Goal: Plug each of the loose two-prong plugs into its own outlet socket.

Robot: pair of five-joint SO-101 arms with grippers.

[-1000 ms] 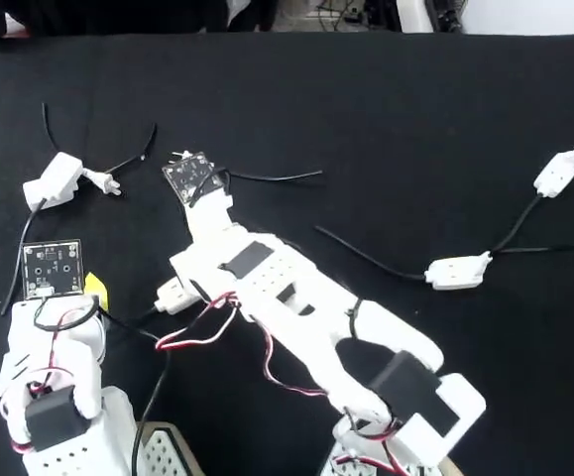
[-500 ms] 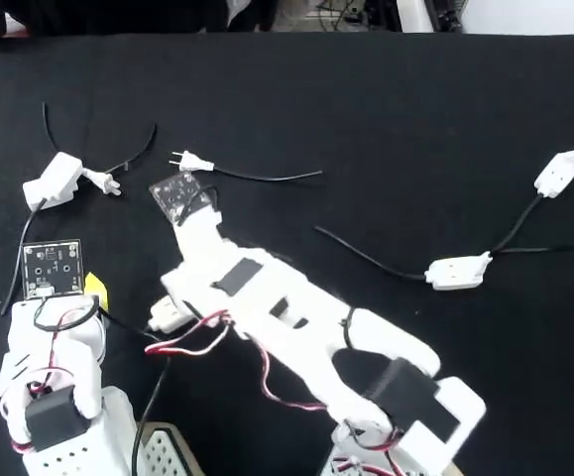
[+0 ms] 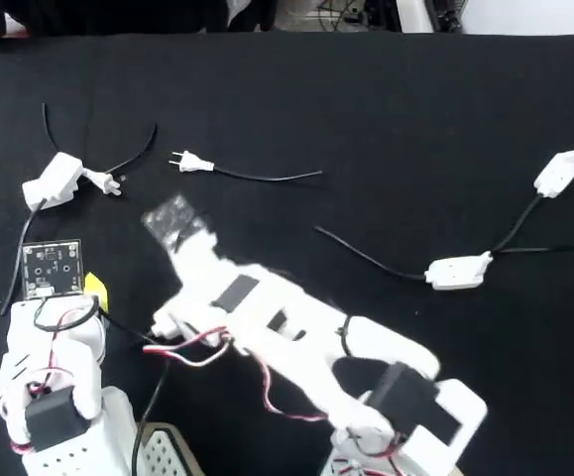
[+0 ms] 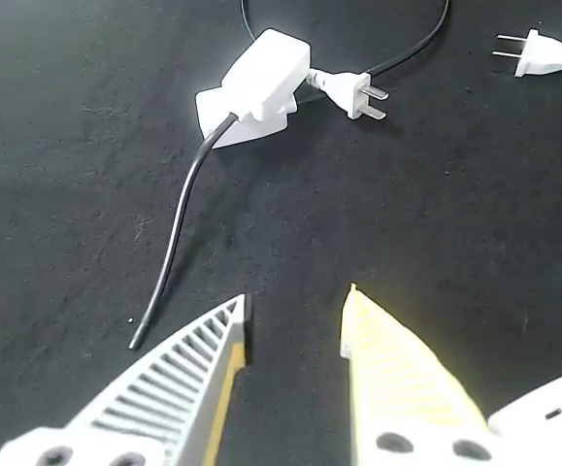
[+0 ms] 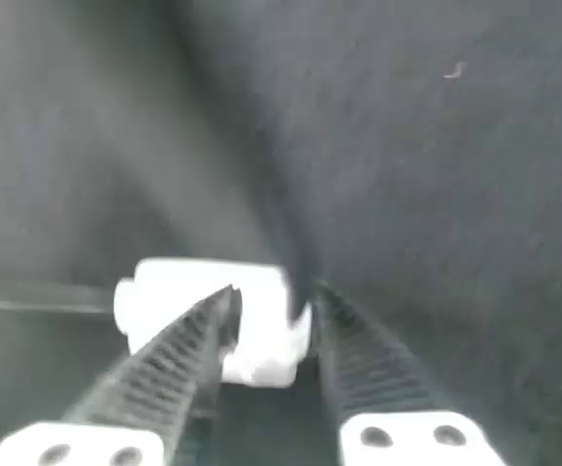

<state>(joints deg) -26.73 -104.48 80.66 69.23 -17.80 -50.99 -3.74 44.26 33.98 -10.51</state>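
Loose two-prong plug is lying free on the black counter near the socket block, prongs aimed at it and cord trailing away. A second ago the right arm was partly hiding that plug. Now it's backed off away from the socket block and the plug hasn't budged, so I'd guess the grab didn't take and needs a redo. Right claw has a blurry white piece at its tip, can't tell if it's pinching it. Left claw is spread and empty, short of the socket block. A second plug sits just beside that block, not plugged in.
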